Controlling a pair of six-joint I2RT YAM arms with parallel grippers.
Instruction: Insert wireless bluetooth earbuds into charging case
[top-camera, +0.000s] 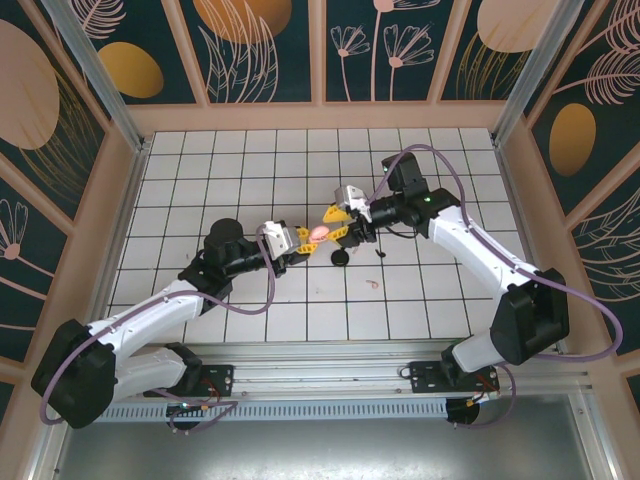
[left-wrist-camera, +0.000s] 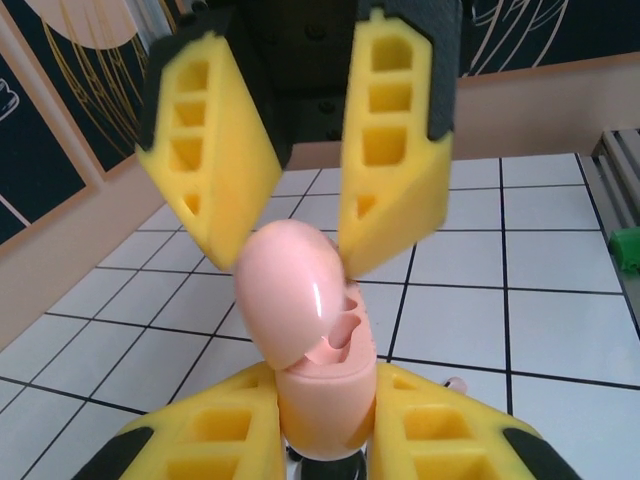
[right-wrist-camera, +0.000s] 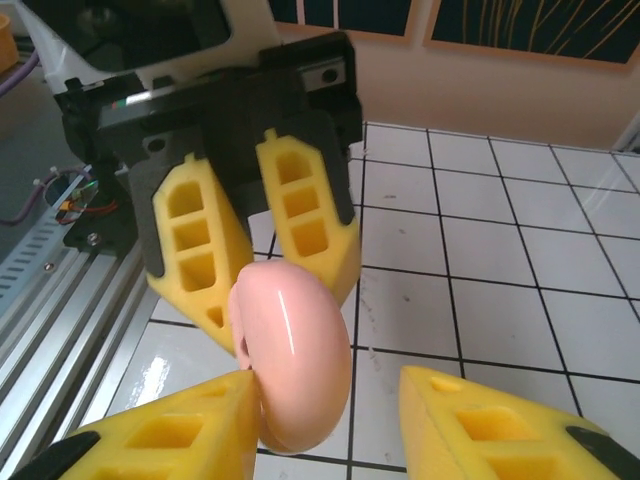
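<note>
Top external view had the left arm reaching in from the near left corner of the desk (top-camera: 200, 180). The left fingers (left-wrist-camera: 200, 440) were closed tight on the lower half of the charging case (top-camera: 318, 232), which was held above the desk's middle.

Left wrist view showed the case's long axis running straight out from those fingers toward the other arm. Its lid (left-wrist-camera: 290, 290) was hinged open and tipped aside. Pink moulding showed in the cavity, but I could not tell whether an earbud already sat there.

The right fingers (left-wrist-camera: 395, 150) stood partly apart on either side of the lid's top and gripped nothing. In the right wrist view only one of them touched the shell.

Further right, toward the near edge, lay a loose earbud (top-camera: 375, 285), as I judged the tiny pale-pink piece to be. It was on the desk near the right fingers, so the right arm looked nearer for fetching it. A small dark object (top-camera: 340, 257) lay on the desk close under the case.

The desk was white, glossy and gridded, enclosed by dark floral wall panels in peach frames.
</note>
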